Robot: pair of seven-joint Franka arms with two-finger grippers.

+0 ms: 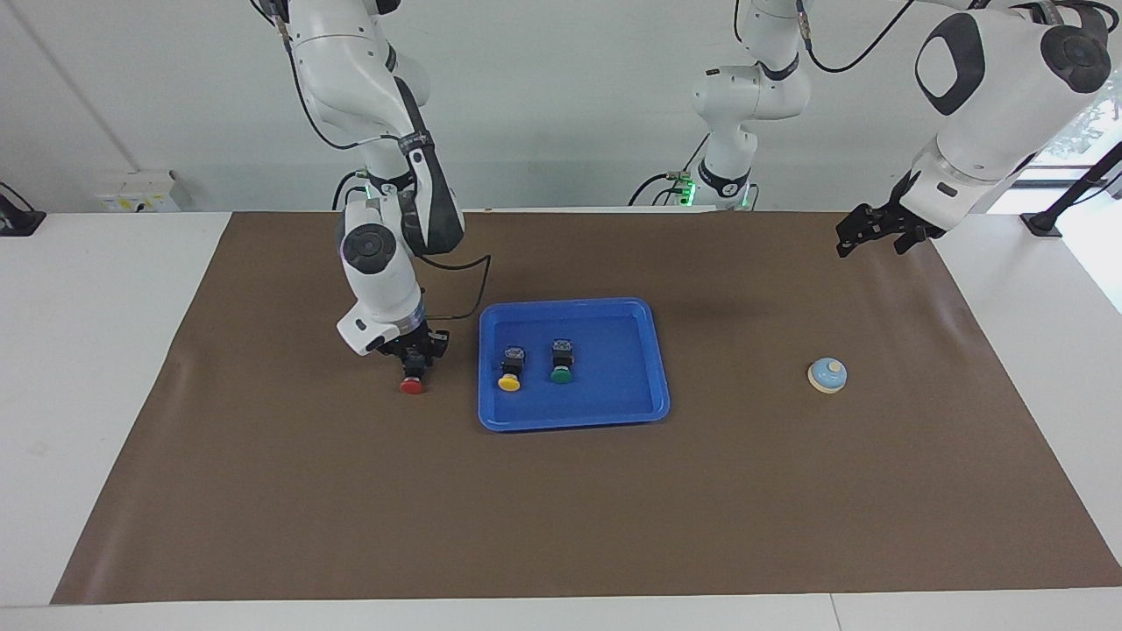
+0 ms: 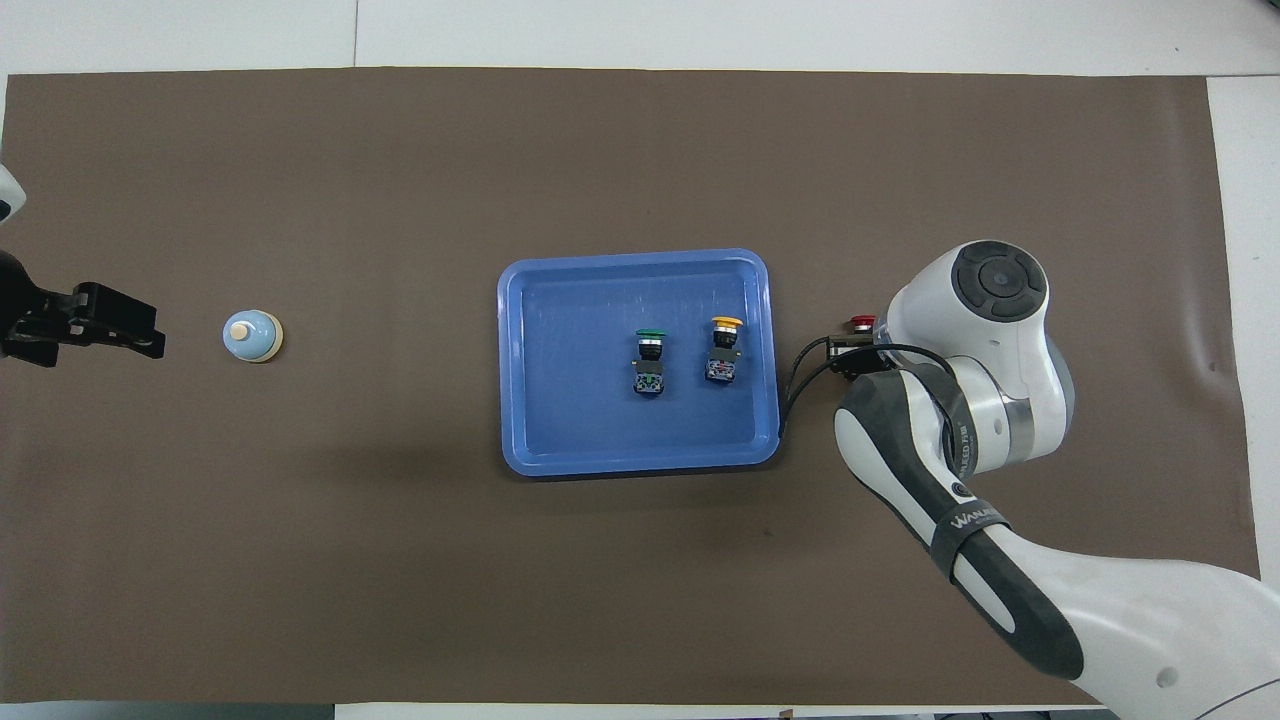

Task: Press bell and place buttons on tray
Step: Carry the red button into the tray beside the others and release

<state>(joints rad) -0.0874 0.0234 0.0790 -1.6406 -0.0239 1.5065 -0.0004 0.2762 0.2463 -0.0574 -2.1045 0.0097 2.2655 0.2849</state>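
The blue tray [image 1: 649,350] [image 2: 530,400] lies mid-table with the yellow button [image 1: 509,368] [image 2: 725,345] and the green button [image 1: 561,361] [image 2: 649,355] in it. The red button [image 1: 412,384] [image 2: 862,322] is beside the tray, toward the right arm's end. My right gripper [image 1: 414,366] [image 2: 850,345] reaches down onto it and is closing on its black body, low over the mat. The bell [image 1: 827,375] [image 2: 252,335] stands on the mat toward the left arm's end. My left gripper [image 1: 877,235] [image 2: 95,325] waits raised, apart from the bell.
A brown mat [image 1: 561,508] covers the table, with white table edge around it. The right arm's cable [image 2: 800,370] hangs close to the tray's rim.
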